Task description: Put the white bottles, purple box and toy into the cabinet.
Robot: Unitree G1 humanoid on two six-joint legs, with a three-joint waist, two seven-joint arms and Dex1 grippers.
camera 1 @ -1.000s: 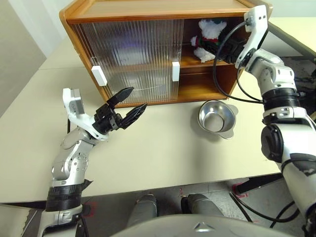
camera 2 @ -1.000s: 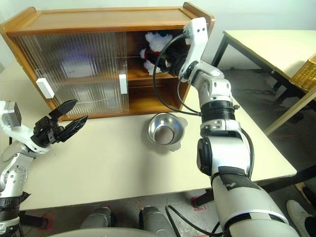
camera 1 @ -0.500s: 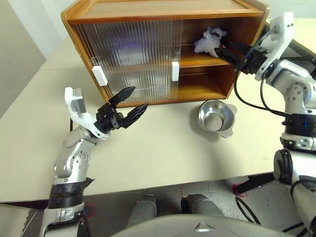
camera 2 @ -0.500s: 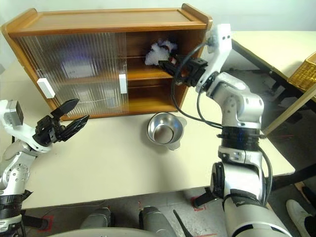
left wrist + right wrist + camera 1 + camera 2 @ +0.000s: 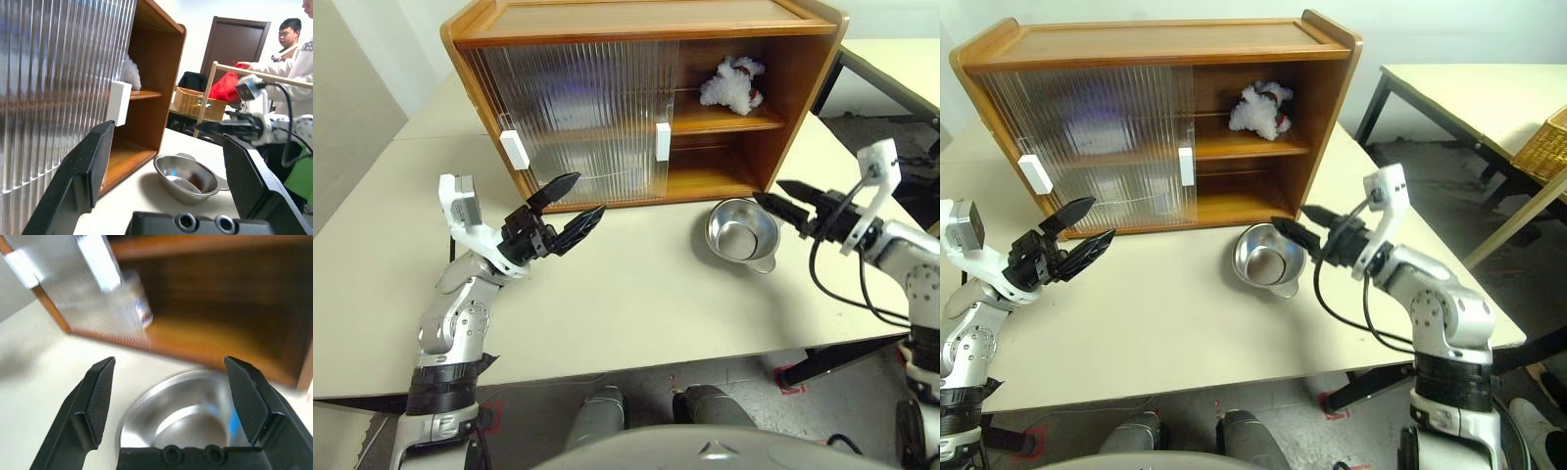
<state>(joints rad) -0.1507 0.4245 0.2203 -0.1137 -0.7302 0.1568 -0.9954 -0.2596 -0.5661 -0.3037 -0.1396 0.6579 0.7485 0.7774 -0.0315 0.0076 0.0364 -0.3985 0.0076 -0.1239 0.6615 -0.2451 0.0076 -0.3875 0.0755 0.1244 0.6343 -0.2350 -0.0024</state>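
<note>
Since 1 second ago the right gripper has pulled out of the cabinet and dropped to table height, leaving the toy alone on the middle shelf, while the left gripper has stayed where it was. From the head cameras, the toy lies on the shelf in the open right half at about 1 o'clock in the scene; the 2 ribbed sliding doors with their white handles cover the left part. The right gripper hangs empty, its jaws spread, pointing toward the steel bowl from the bowl's 3 o'clock side, just beside its rim. The left gripper hovers empty over the table at about 8 o'clock, jaws released wide, aimed at the doors. Along the left wrist camera, the 2 black fingers frame the cabinet's open side, the bowl and the other gripper beyond it; 2 people stand in the background near a wicker basket. Along the right wrist camera, the splayed fingers bracket the bowl, and a white bottle shows blurred behind the door edge on the lower level.
</note>
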